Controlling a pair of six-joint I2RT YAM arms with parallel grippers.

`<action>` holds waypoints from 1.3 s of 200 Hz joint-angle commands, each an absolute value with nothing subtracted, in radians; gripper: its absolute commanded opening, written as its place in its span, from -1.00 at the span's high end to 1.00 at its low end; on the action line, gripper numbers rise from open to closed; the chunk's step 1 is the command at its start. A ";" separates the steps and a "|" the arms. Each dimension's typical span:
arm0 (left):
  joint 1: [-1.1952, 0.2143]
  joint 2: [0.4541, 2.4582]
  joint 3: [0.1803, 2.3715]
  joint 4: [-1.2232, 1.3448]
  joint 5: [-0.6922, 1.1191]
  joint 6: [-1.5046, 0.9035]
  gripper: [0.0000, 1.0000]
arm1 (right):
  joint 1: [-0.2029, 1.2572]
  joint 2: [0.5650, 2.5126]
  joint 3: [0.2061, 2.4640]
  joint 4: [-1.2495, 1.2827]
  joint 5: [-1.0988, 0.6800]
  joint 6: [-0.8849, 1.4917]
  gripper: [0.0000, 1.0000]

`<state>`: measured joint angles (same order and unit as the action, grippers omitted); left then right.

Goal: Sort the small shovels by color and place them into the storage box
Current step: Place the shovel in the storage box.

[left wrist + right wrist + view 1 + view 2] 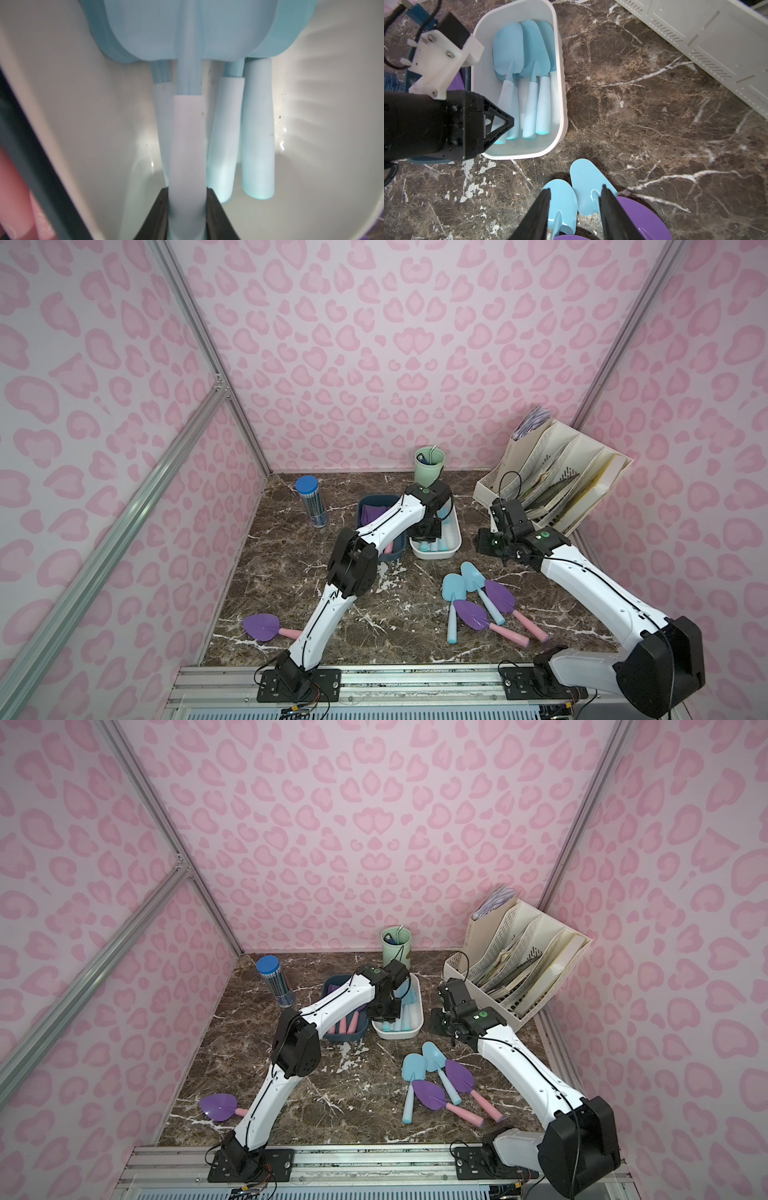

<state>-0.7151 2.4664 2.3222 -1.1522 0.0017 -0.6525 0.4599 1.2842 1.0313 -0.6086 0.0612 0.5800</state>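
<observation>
Bare marble tabletop (654,108) lies open between the white tray (560,99) and the file rack (552,472); the dark blue bin (365,506) stands just beside the tray. The left gripper (187,189) sits low inside the tray, clamped on a light blue shovel (187,135) by its handle. The right gripper (576,188) hovers empty, jaws apart, over four loose shovels (451,587); a purple shovel (259,626) lies beside the left arm's base.

No words or numbers can be read. The left arm (328,605) bears a tiny black logo, illegible in a top view; a blue surface (391,82) at the right wrist view's left edge carries blurred print.
</observation>
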 commanded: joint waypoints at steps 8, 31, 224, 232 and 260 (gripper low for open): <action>-0.713 2.485 2.328 -1.164 0.002 -0.657 0.96 | 0.459 1.285 1.026 -0.595 0.057 0.579 0.11; -0.713 2.485 2.329 -1.160 0.003 -0.657 0.96 | 0.460 1.284 1.022 -0.594 0.055 0.580 0.11; -0.713 2.507 2.329 -1.162 0.020 -0.647 0.57 | 0.450 1.303 1.032 -0.589 0.051 0.572 0.10; -0.713 2.507 2.331 -1.162 0.023 -0.646 0.54 | 0.450 1.304 1.034 -0.590 0.052 0.572 0.10; -0.713 2.507 2.331 -1.163 0.023 -0.644 0.49 | 0.448 1.302 1.035 -0.592 0.051 0.569 0.10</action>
<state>-0.7147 2.4954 2.3276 -1.1526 0.0154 -0.6525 0.4496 1.3029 1.0267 -0.5972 0.0475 0.5755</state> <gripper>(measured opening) 0.282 0.449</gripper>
